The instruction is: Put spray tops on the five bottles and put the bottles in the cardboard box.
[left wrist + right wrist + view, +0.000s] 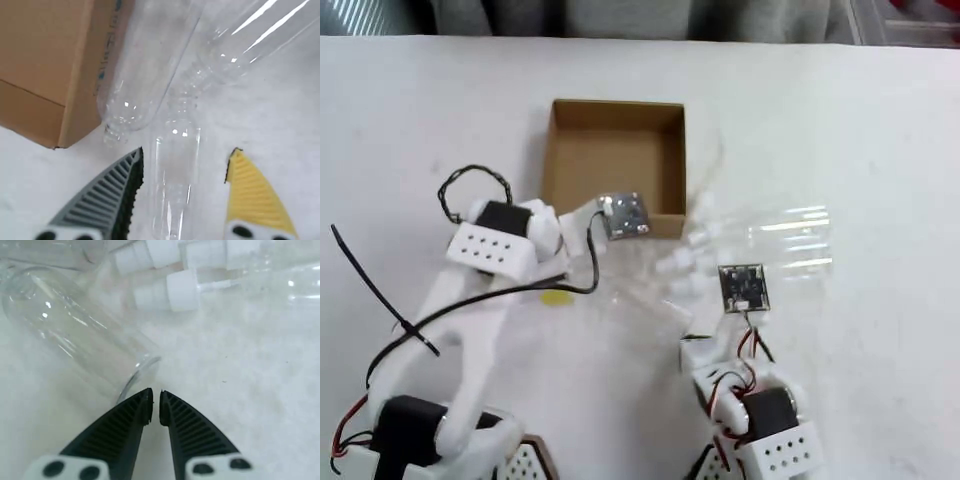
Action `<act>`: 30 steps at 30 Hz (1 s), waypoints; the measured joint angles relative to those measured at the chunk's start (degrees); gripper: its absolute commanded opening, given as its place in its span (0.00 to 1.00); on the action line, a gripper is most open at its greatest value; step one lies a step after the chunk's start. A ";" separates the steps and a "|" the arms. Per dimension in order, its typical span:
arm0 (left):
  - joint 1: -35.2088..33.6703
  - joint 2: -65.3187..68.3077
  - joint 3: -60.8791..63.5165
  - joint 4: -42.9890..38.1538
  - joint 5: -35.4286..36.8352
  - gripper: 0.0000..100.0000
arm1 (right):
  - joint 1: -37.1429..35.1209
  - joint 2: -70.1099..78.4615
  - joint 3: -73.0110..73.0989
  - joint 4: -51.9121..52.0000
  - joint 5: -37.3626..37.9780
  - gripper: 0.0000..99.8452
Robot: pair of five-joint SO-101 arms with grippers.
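My left gripper [186, 152] is open, its grey finger [117, 192] and yellow finger [250, 192] on either side of a clear bottle [175, 170] lying on the table. Two more clear bottles [145, 65] [245, 40] lie past it, next to the cardboard box [45, 65]. My right gripper [155, 396] is shut with nothing in it, its tips beside the flat base of another lying bottle [75, 330]. White spray tops [175, 290] lie just beyond. From above, the open box [615, 165] stands mid-table, with bottles [790, 240] and spray tops [685, 262] to its right.
The left arm [500, 245] reaches in from the front left, with a black cable [380, 290] trailing across the table. The right arm [760, 410] comes from the front right. White tabletop [880, 140] stretches out to the far right and far left.
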 measured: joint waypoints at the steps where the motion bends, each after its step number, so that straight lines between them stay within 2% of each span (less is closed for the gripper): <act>1: 0.00 0.00 0.00 0.00 -0.26 0.28 | 0.00 0.00 0.00 0.00 0.00 0.02; 12: -2.20 9.67 -1.14 -1.76 -0.79 0.28 | 0.00 0.00 0.00 0.00 0.00 0.02; 30: -5.36 10.64 -1.67 -5.01 -0.70 0.32 | 0.00 0.00 0.00 0.00 0.00 0.02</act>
